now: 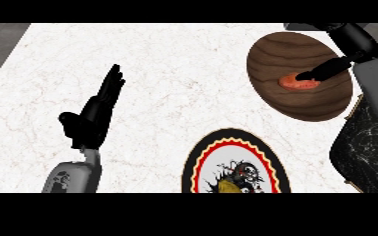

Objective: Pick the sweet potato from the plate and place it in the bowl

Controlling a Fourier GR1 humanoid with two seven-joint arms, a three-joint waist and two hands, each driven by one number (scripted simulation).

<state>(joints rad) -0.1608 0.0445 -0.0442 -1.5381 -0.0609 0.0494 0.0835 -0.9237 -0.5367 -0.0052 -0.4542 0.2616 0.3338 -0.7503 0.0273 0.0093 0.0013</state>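
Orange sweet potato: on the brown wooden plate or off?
On: the orange sweet potato lies on the brown wooden plate, right hand at it.

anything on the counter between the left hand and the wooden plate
No. In the head view only bare white marble counter lies between the open left hand and the wooden plate.

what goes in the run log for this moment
right hand on sweet potato | over wooden dish | left hand open, resting

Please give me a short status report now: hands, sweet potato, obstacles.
Left hand open, resting at left. Right hand on sweet potato, grip unclear. Sweet potato on wooden plate. No obstacles.
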